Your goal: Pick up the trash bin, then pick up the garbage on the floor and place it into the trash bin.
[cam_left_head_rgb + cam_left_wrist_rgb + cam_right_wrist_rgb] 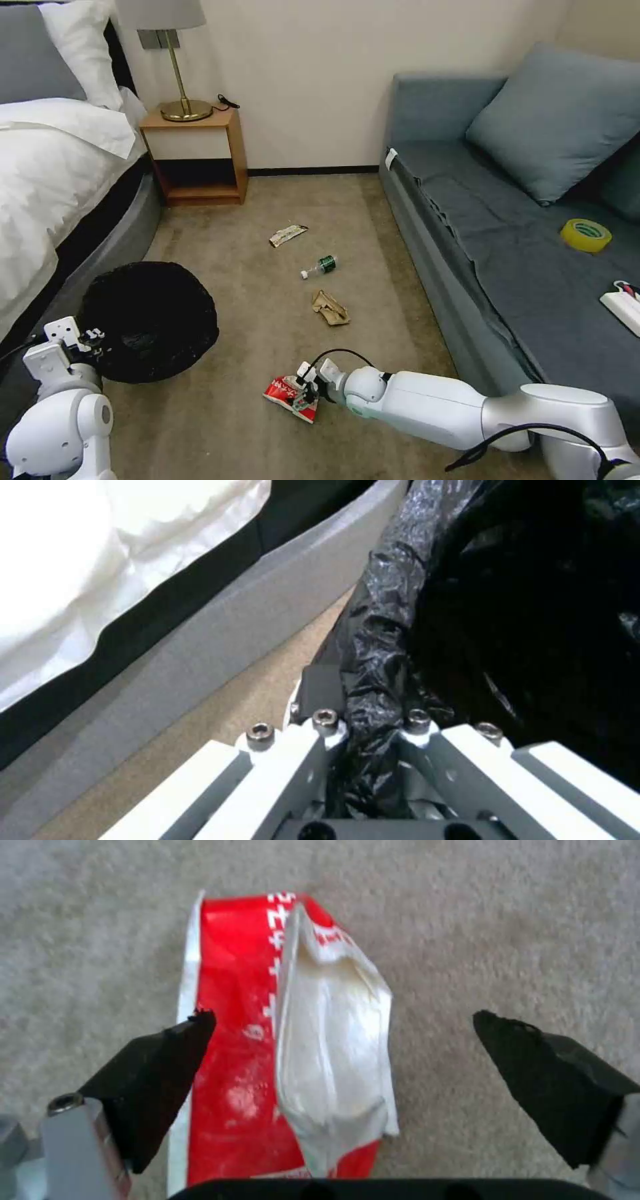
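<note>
Right pincer (343,1050) low over red-and-white wrapper (287,1040) on floor, fingers apart astride it. Left pincer (367,740) clamped on trash bin (150,320) rim beside bed. Step: first garbage pickup. Next: close, lift, carry to bin.

I'm looking into a bedroom: a bed (47,153) with white sheets at ten o'clock, a wooden nightstand (197,157) carrying a brass lamp (175,60) at eleven, a blue-grey sofa (520,227) at two, carpet (267,320) underfoot.
</note>
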{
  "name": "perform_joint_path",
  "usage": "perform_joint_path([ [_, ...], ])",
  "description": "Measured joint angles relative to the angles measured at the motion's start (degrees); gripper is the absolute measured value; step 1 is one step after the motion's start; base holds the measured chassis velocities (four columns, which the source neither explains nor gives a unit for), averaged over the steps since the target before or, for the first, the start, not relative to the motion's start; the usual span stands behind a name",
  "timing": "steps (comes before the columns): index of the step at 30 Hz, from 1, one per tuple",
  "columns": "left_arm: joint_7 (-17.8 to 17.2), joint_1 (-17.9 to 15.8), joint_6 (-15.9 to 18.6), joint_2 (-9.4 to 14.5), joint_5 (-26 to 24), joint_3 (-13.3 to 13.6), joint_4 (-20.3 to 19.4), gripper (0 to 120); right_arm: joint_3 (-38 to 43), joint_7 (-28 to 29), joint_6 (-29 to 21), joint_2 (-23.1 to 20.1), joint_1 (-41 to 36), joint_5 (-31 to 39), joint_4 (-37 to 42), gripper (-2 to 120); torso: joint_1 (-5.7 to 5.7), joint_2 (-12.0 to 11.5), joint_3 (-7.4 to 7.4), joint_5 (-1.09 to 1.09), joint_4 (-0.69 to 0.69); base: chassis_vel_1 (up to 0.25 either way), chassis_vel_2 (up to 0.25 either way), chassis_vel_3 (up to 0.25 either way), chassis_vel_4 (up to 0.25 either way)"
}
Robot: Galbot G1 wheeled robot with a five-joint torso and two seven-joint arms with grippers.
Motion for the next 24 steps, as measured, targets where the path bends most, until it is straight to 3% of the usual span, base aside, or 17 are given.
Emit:
perform_joint_path([
  [4, 0.0, -0.06, -0.1, -0.05, 0.11, 0.09, 0.0, 2, 0.13, -0.22, 0.46, 0.37, -0.75, -0.64, -1.33, 89, 0.0, 0.0, 0.0, 0.0, 0.0, 0.0, 0.0, 0.0, 0.0],
  [24, 0.13, 0.22, -0.94, -0.2, 0.65, 0.25, 0.55, 2, 0.6, -1.16, 1.53, -0.47, -1.93, -0.86, -0.92, 17, 0.0, 0.0, 0.0, 0.0, 0.0, 0.0, 0.0, 0.0, 0.0],
])
